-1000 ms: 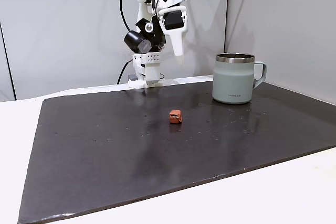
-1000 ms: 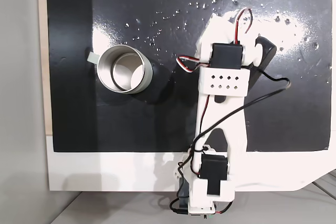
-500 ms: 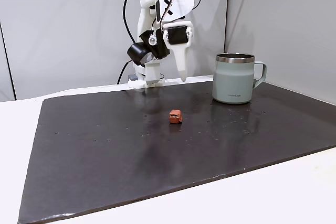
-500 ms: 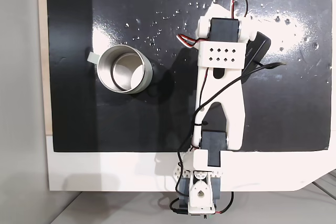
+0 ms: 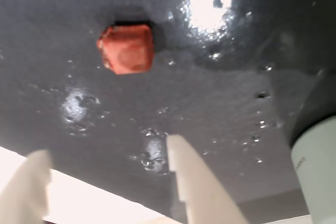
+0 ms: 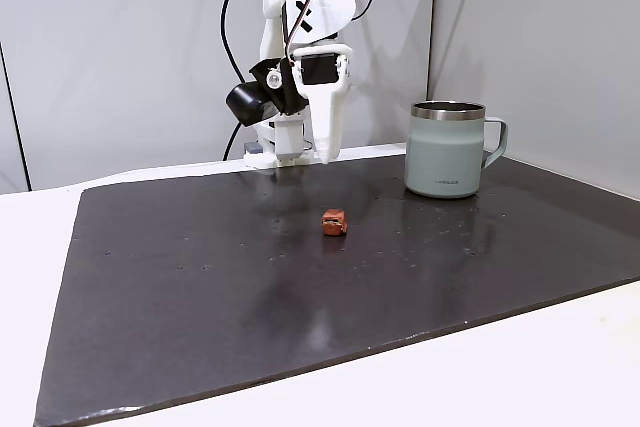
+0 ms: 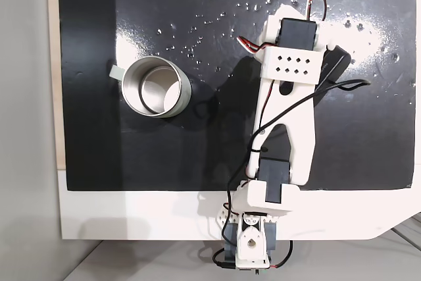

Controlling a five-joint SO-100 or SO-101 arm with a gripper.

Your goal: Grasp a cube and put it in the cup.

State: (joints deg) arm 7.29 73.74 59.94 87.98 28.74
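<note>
White arm poised above the dark mat.
The white two-finger gripper (image 5: 105,169) hangs with fingers parted, empty; the small reddish-orange cube (image 6: 334,221) lies left of the pale grey-green steel-rimmed mug (image 6: 447,149), well apart.

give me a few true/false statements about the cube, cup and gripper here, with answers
1. The cube lies on the dark mat. True.
2. The gripper is shut on the cube. False: the jaws stand apart in the wrist view, with nothing between them.
3. The cup stands upright. True.
4. The cube is inside the cup. False: it sits on the mat, apart from the cup.
5. The cup is tipped on its side. False: its steel rim faces up.
</note>
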